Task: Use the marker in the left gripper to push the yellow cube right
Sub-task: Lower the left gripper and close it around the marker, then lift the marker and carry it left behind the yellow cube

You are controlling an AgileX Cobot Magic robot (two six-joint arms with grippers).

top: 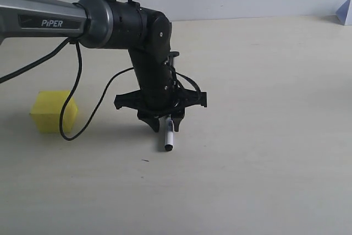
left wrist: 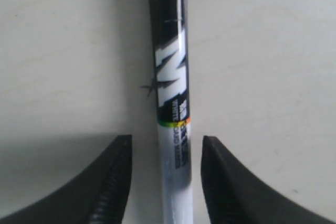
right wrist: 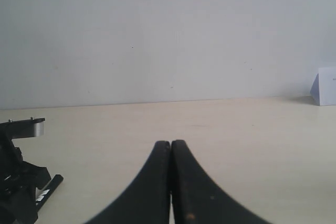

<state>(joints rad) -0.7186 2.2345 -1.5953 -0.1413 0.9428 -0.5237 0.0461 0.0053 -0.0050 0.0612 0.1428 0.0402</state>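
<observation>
The yellow cube (top: 52,111) sits on the pale table at the far left, well apart from the arm's claw. My left gripper (top: 165,126) points down at the table's middle, to the right of the cube. The marker (top: 169,136) lies between its fingers, its small black end sticking out towards the front. In the left wrist view the marker (left wrist: 170,77) runs between the two fingers of the left gripper (left wrist: 166,139) with a gap on each side, so the jaws stand open around it. My right gripper (right wrist: 170,142) is shut on nothing.
A black cable (top: 71,125) loops down from the arm just in front of the cube. A pale blue and white object (top: 345,12) stands at the far right by the wall. A small dark mark (top: 144,160) is on the table near the marker.
</observation>
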